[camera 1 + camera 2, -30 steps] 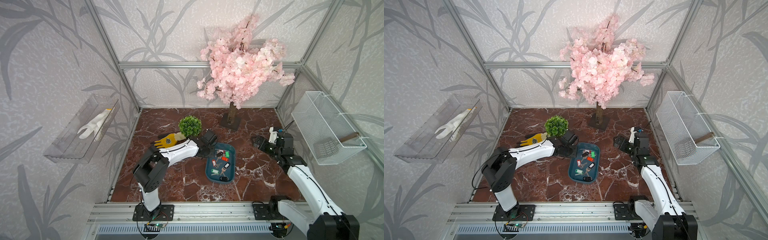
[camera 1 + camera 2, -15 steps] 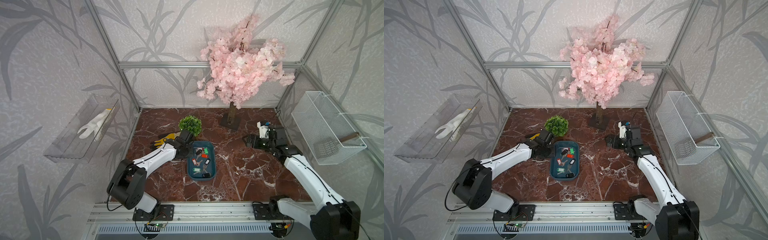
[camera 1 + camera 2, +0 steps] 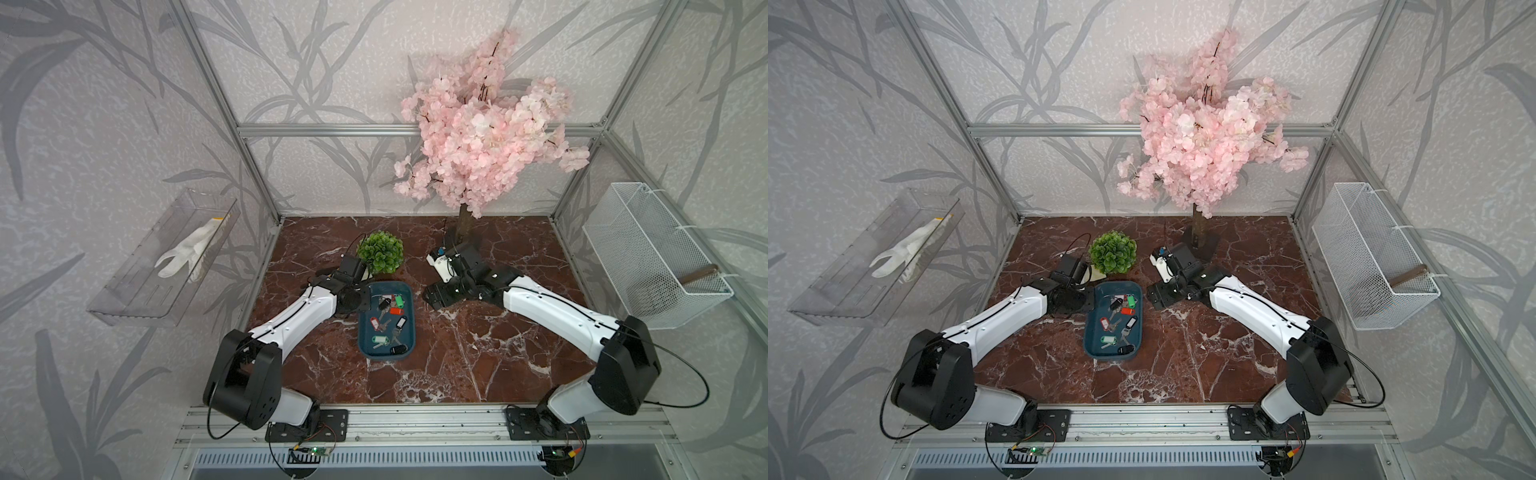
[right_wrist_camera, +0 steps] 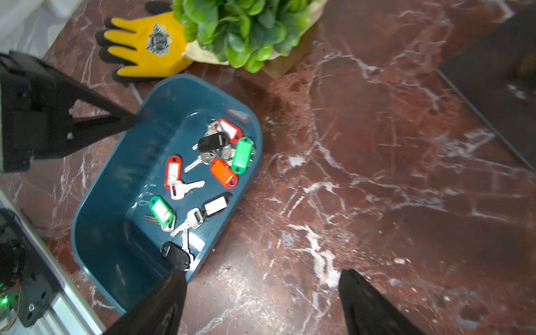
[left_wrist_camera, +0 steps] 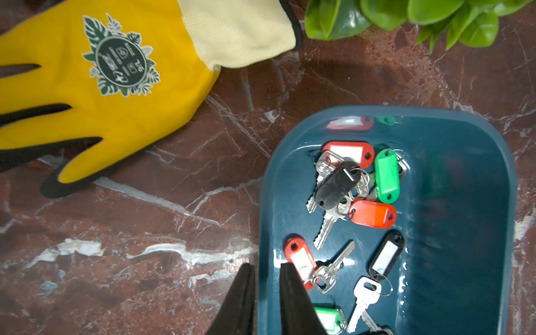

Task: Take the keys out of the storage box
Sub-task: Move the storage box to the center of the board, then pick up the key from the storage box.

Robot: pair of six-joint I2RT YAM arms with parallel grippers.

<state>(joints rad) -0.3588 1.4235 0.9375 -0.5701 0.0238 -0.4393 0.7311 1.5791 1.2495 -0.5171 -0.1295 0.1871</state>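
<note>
1. Writing: the yellow glove point(image 5: 95, 87) carries a round green emblem point(image 5: 121, 66) ringed with leaves. Its lettering is too small to read. The white inserts in the key tags look blank.
2. The left gripper point(image 5: 267, 271) straddles a side wall of the storage box point(image 5: 464, 203), with one finger point(image 5: 240, 301) outside and one inside. The gap is narrow, and I cannot tell whether the fingers press on the wall.
3. The right gripper point(image 4: 261, 272) has its fingers spread wide with nothing between them. In a top view it hovers just beside the box's far corner point(image 3: 436, 295).
4. The storage box sits on the marble table point(image 3: 457, 353), between the two grippers and near the green plant point(image 3: 380, 251).
5. The keys point(image 5: 327, 229) all lie inside the box. There are eight tags: three red, two green and three black. A pale patch by one black tag is unclear.
6. Also in view:
   - one pink blossom tree point(image 3: 486, 137)
   - one clear tray point(image 3: 137, 286) holding one white glove point(image 3: 187, 253)
   - one wire basket point(image 3: 648, 257)
</note>
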